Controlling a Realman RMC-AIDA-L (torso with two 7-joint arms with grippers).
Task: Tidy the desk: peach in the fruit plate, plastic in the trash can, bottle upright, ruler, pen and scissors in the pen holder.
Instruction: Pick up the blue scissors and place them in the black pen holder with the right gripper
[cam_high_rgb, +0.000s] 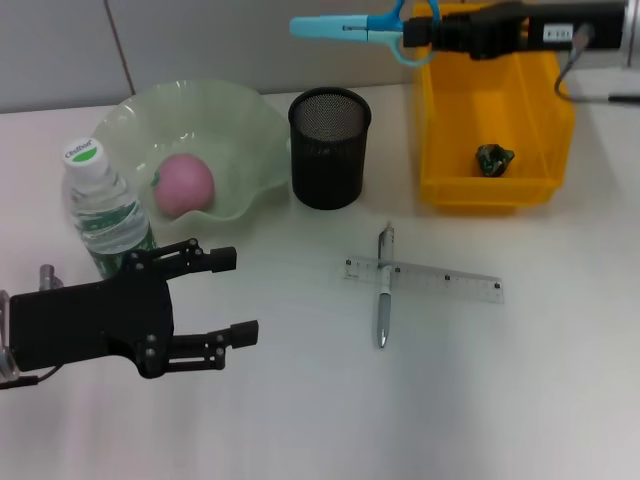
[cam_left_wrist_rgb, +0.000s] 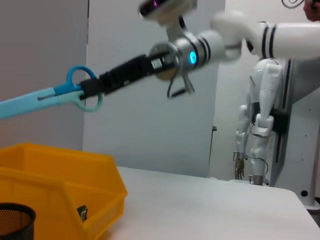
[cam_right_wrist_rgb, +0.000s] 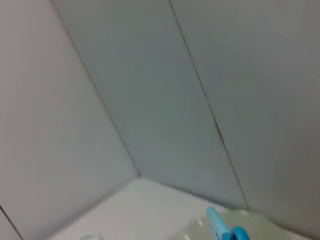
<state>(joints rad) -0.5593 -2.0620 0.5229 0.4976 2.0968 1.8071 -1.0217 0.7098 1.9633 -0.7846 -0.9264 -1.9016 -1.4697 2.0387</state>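
Observation:
My right gripper (cam_high_rgb: 418, 32) is shut on the handles of light-blue scissors (cam_high_rgb: 345, 25) and holds them level, high above the back of the table, blades pointing left past the black mesh pen holder (cam_high_rgb: 330, 148). The left wrist view shows the same hold on the scissors (cam_left_wrist_rgb: 47, 96). A silver pen (cam_high_rgb: 383, 290) lies across a clear ruler (cam_high_rgb: 430, 279) on the table. A pink peach (cam_high_rgb: 185, 184) sits in the green fruit plate (cam_high_rgb: 240, 120). A bottle (cam_high_rgb: 100, 205) stands upright. Dark crumpled plastic (cam_high_rgb: 493, 158) lies in the yellow bin (cam_high_rgb: 520, 100). My left gripper (cam_high_rgb: 236, 298) is open and empty beside the bottle.
The yellow bin stands at the back right, right of the pen holder, and also shows in the left wrist view (cam_left_wrist_rgb: 60, 180). The fruit plate is at the back left, the bottle in front of it. A grey wall lies behind the table.

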